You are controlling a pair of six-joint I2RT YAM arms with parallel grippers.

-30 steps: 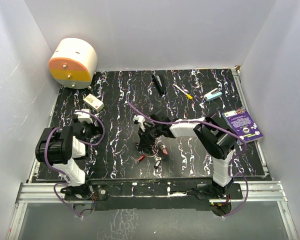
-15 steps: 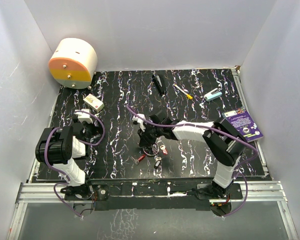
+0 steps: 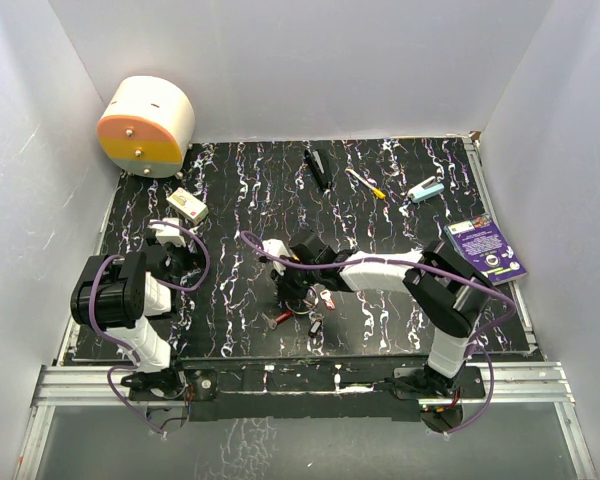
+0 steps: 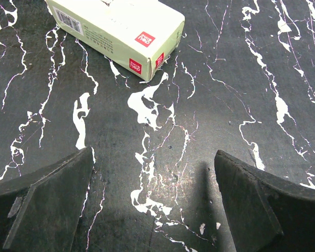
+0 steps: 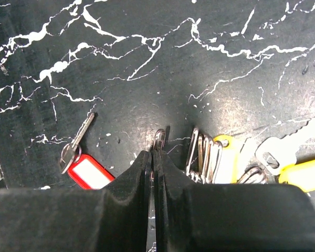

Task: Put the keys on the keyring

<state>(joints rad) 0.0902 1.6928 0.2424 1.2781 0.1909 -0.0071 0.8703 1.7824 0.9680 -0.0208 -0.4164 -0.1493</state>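
My right gripper (image 5: pixel 156 155) is shut down at the mat, pinching a thin silver wire loop that stands on edge: the keyring (image 5: pixel 159 137). Just right of the jaws lie several metal loops with a yellow-tagged key (image 5: pixel 227 157), then a silver key (image 5: pixel 283 149) with another yellow tag. A red-tagged key (image 5: pixel 86 170) lies to the left. From above, the right gripper (image 3: pixel 292 290) sits among the red key (image 3: pixel 280 317), a black key (image 3: pixel 315 324) and a pink key (image 3: pixel 327 298). My left gripper (image 4: pixel 155 199) is open over bare mat, far from the keys.
A pale green box (image 4: pixel 118 31) lies ahead of the left gripper, the same box (image 3: pixel 187 205) in the top view. A round orange-and-cream container (image 3: pixel 145 125) stands back left. A black bar (image 3: pixel 317 168), white stick (image 3: pixel 365 183), teal object (image 3: pixel 426 189) and purple card (image 3: pixel 486 250) lie at back right.
The right gripper has turned in place over the keys, and its jaws have closed on the ring. The left arm has not moved.
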